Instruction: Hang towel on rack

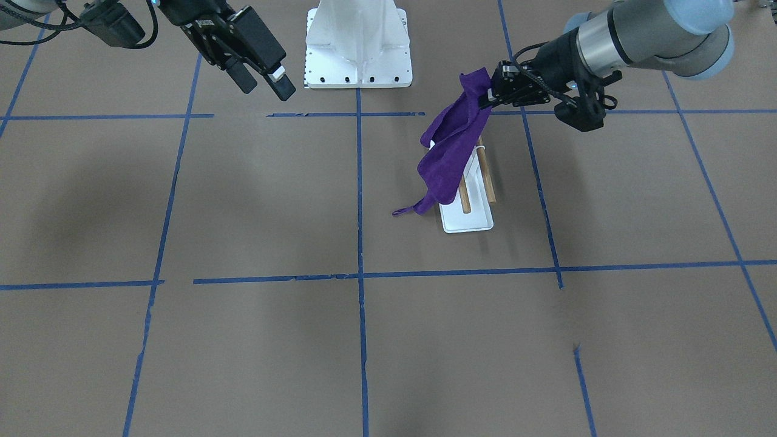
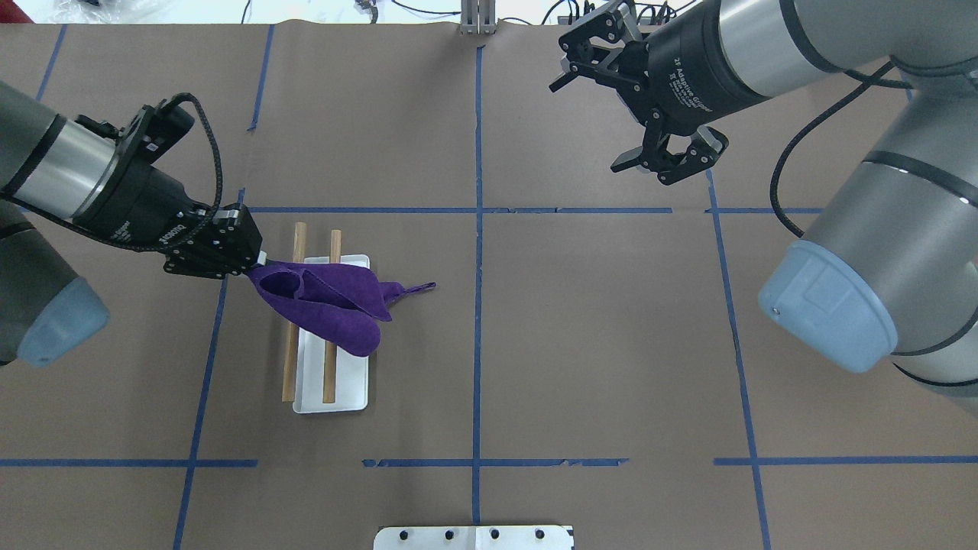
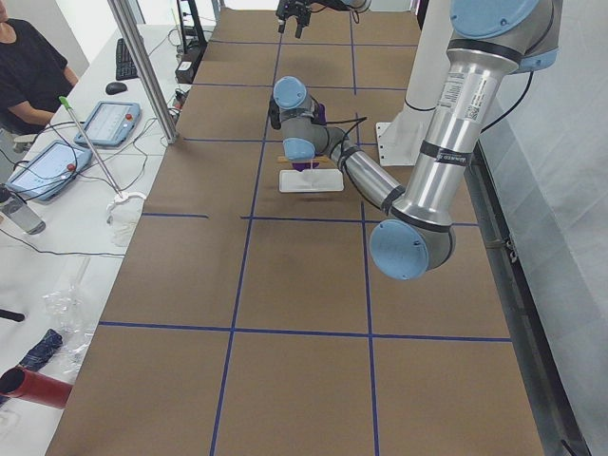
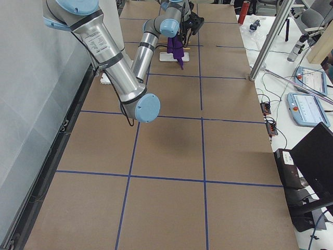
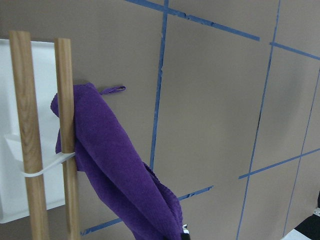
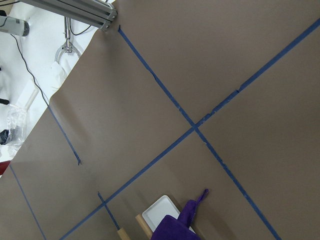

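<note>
My left gripper is shut on one end of the purple towel and holds it raised beside the rack. The rack has a white base and two wooden dowel bars. From above, the towel stretches from the gripper across both bars, and its loop tail points away from the gripper. In the front view the towel hangs from the left gripper down over the rack base. In the left wrist view the towel hangs against one bar. My right gripper is open and empty, high and far from the rack.
The white bolted robot pedestal stands at the table's robot side. Blue tape lines grid the brown tabletop. An operator and tablets sit at a side table beyond the table's far edge.
</note>
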